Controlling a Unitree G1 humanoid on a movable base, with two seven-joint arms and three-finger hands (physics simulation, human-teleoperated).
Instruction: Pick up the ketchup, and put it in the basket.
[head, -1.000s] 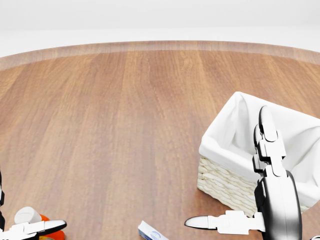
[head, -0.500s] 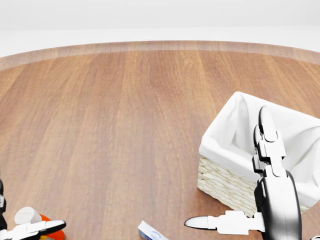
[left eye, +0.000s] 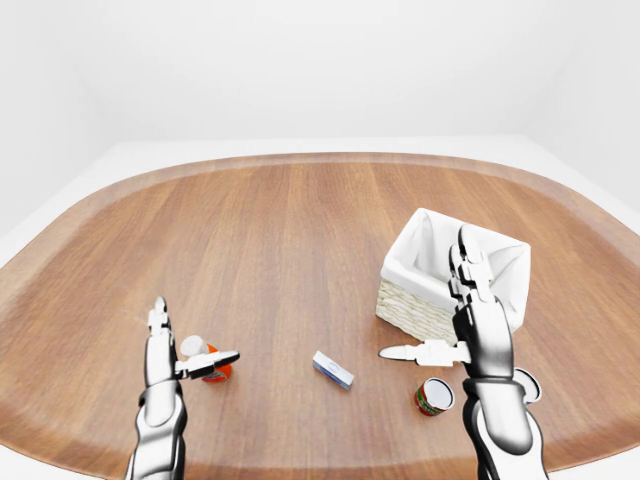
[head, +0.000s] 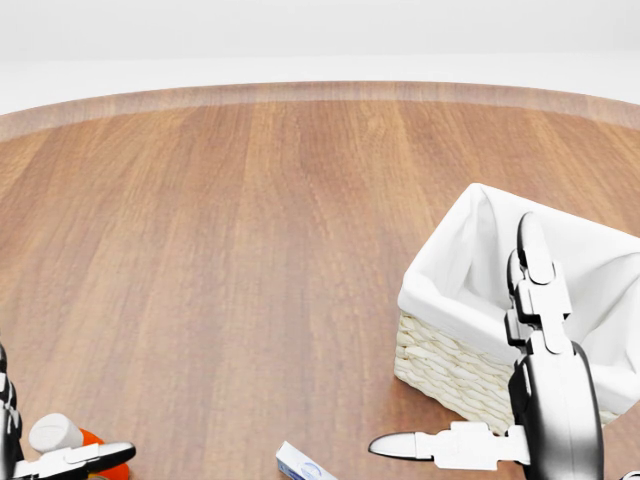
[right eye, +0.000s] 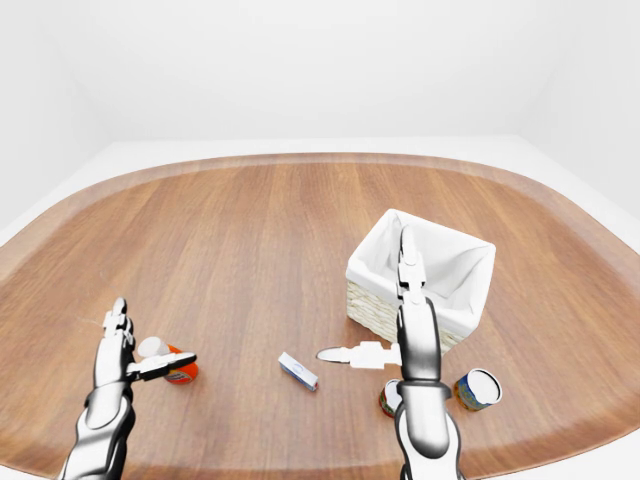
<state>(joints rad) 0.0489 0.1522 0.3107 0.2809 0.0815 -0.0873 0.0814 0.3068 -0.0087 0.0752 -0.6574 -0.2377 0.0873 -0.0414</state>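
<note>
The ketchup (left eye: 213, 370) is a red bottle with a white cap, standing upright on the wooden table (left eye: 270, 240) at the lower left. My left hand (left eye: 186, 341) stands open just left of it, fingers pointing up and thumb (left eye: 222, 358) stretched across the bottle, not closed round it. The basket (left eye: 408, 310), wicker with a white cloth lining, sits at the right. My right hand (left eye: 430, 305) is open and empty on the basket's near side, its fingers upright against the basket's near wall and its thumb pointing left.
A small white and blue box (left eye: 332, 369) lies between the hands. A red can (left eye: 433, 396) stands by my right wrist and a second can (right eye: 477, 388) to its right. The table's curved edge runs along the bottom of the eye views.
My left hand has shifted slightly in the head view, its fingers now showing at the left edge. The right hand, ketchup and basket have not moved.
</note>
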